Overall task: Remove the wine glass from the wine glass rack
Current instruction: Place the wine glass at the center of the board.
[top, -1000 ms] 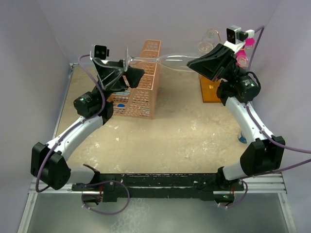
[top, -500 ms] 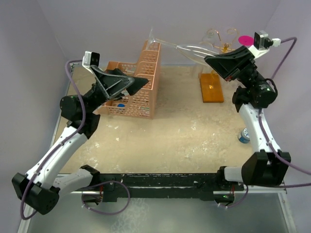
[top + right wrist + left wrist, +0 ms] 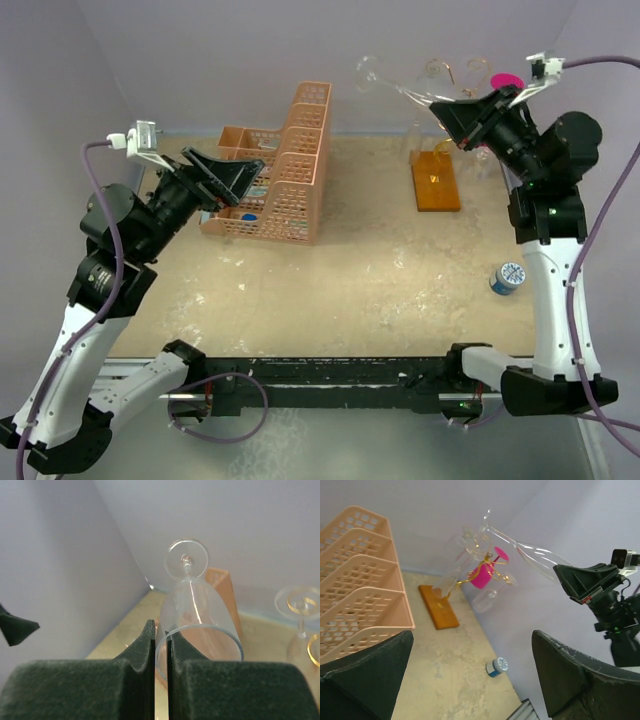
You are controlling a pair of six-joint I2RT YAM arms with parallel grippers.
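**A:** Start at the left of the overhead view. What is there?

**B:** The left end effector (image 3: 245, 182) hangs at the middle left, its dark fingers spread wide with nothing between them. Just right of it, the peach plastic lattice basket (image 3: 300, 215) stands on the sandy surface (image 3: 380, 290).

**A:** And the glass?

**B:** The clear stemmed wine glass (image 3: 405, 90) lies tilted in the air at the upper right, with its foot pointing left. Its bowl end is in the right end effector (image 3: 452, 112). The thin gold wire wine glass rack (image 3: 437, 182), on its flat orange base, stands below it.

**A:** Which step is this?

**B:** I judge the lift-off to be done, or nearly. The next move calls for carrying the glass clear of the curled arms and lowering it to the surface without slackening the pinch.

**A:** What do the wrist views add?

**B:** The right wrist view shows the grip itself. The two padded fingers (image 3: 75, 685) are pressed together on the thin rim of the bowl, with the wall caught in the slit between them. The left wrist view gives the side profile. A pink glass (image 3: 482, 576) hangs among the gold curls, and the held glass's foot is near the rack's top. I cannot tell whether the foot touches the rack.
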